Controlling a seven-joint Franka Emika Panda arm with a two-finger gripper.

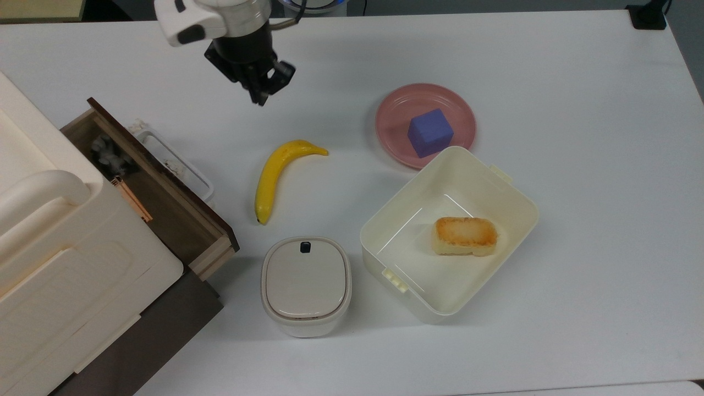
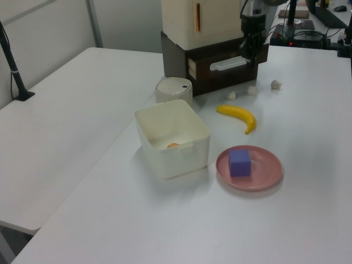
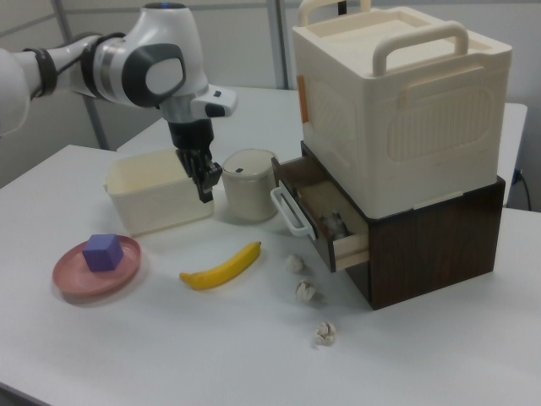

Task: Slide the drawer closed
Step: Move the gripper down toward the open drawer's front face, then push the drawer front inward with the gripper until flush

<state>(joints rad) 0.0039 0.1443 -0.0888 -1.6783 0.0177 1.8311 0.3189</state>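
The dark-brown drawer (image 1: 165,203) stands pulled out of the dark cabinet under the big cream case (image 1: 55,231). Its translucent white loop handle (image 1: 179,168) faces the table, and a small grey crumpled thing (image 1: 109,154) lies inside. In the right view the drawer (image 3: 334,224) juts toward the right view's left, its handle (image 3: 286,211) leading. My gripper (image 1: 258,99) hangs shut and holding nothing over the bare table, toward the top view's upper right of the handle and apart from it. The left view has the gripper (image 2: 248,58) in front of the drawer front (image 2: 220,74).
A banana (image 1: 278,176) lies between the drawer and a pink plate (image 1: 393,110) carrying a blue cube (image 1: 430,132). A cream tub (image 1: 511,220) holds bread (image 1: 466,235). A small lidded white container (image 1: 306,285) stands near the drawer's corner. Crumpled white bits (image 3: 304,290) lie by the cabinet.
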